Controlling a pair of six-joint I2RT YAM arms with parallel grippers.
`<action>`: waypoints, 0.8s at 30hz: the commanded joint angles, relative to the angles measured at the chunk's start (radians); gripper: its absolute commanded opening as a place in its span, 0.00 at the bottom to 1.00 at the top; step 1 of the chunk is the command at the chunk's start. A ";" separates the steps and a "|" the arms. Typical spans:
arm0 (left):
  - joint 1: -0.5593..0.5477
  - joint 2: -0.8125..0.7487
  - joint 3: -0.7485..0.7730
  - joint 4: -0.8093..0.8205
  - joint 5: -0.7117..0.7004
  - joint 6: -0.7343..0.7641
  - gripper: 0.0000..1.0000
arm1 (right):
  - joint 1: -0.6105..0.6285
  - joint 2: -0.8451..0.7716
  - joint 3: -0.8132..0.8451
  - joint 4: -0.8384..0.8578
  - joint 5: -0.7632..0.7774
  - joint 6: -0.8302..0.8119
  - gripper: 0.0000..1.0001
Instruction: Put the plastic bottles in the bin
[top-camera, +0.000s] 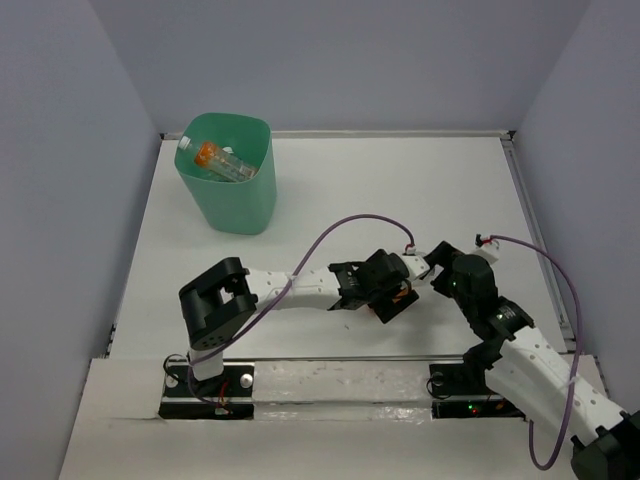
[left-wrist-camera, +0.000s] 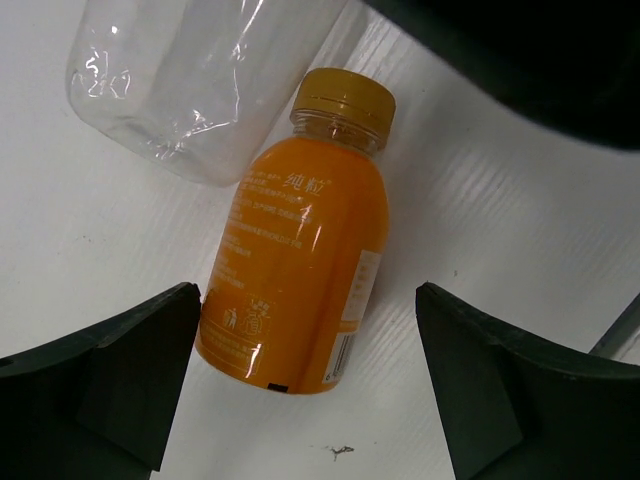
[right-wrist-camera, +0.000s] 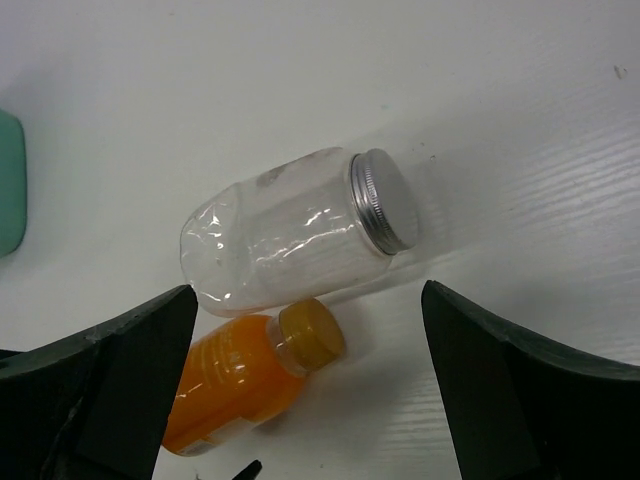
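Where the mint-green plastic bin (top-camera: 232, 198) stands at the white table's (top-camera: 400, 190) far-left corner, bottles (top-camera: 222, 161) inside, open tabletop lies rightward. Left wrist: the left gripper (left-wrist-camera: 307, 300), spread wide, straddles an orange-filled, orange-capped plastic bottle (left-wrist-camera: 295, 270) lying flat, cap pointing away. Right wrist: the right gripper (right-wrist-camera: 310, 300), released, flanks a crumpled clear silver-capped bottle (right-wrist-camera: 290, 235) lying crosswise, cap rightward.

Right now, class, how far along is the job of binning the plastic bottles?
Done: bottles lie in the bin. In hand: nothing; left gripper and right gripper stand open above the orange bottle and clear bottle on the table. Left: those two.
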 joint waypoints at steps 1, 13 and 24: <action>0.003 0.027 0.031 0.021 -0.005 0.026 0.99 | -0.001 0.089 -0.001 0.158 -0.071 0.030 1.00; 0.003 -0.010 -0.118 0.087 -0.031 -0.044 0.79 | -0.029 0.414 -0.005 0.417 -0.108 0.088 1.00; 0.003 -0.152 -0.265 0.187 -0.065 -0.137 0.51 | -0.110 0.685 0.119 0.505 -0.112 0.038 1.00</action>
